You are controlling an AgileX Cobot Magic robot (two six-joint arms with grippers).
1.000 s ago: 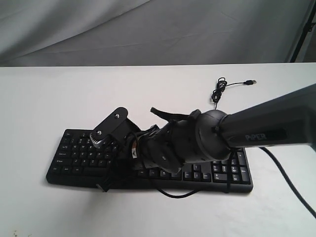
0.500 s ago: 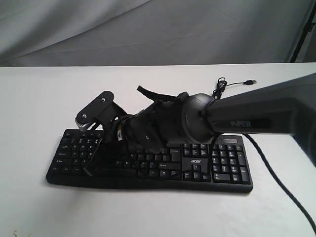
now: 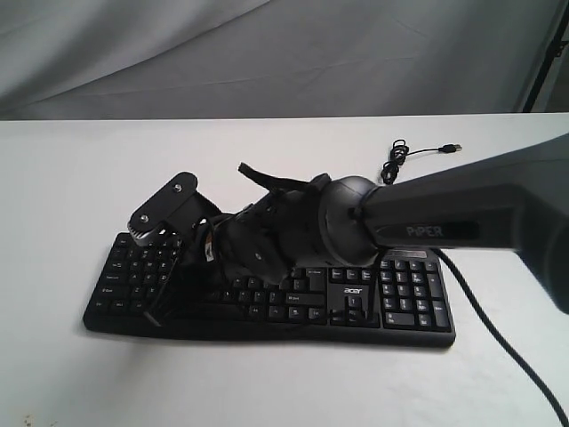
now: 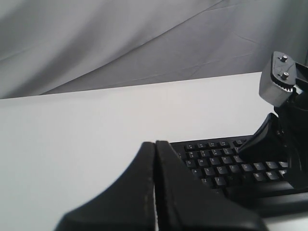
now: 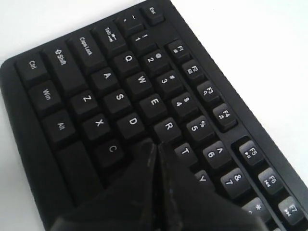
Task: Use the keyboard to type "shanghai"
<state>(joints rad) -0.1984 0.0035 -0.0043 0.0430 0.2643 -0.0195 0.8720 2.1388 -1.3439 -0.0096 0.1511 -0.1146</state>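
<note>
The black keyboard (image 3: 400, 302) lies along the near part of the white table, its acer logo facing the camera. My right arm reaches across it from the right. The right gripper (image 3: 156, 313) is shut and empty, with its tip down at the left-hand letter keys. In the right wrist view the shut right gripper (image 5: 156, 145) sits between the D, R, C and T keys of the keyboard (image 5: 96, 72) and hides the key beneath it. My left gripper (image 4: 155, 144) is shut and empty. It hangs off the left end of the keyboard (image 4: 216, 161), over the bare table.
The keyboard's thin black cable (image 3: 393, 162) lies coiled behind it and ends in a USB plug (image 3: 452, 148). The right arm's own cable (image 3: 498, 311) trails over the table at the right. A grey cloth backdrop (image 3: 267, 62) hangs behind the white table (image 3: 71, 178).
My right gripper has shifted slightly leftward along the keyboard, still over the left letter keys. More of the keyboard's right half and the acer logo now show.
</note>
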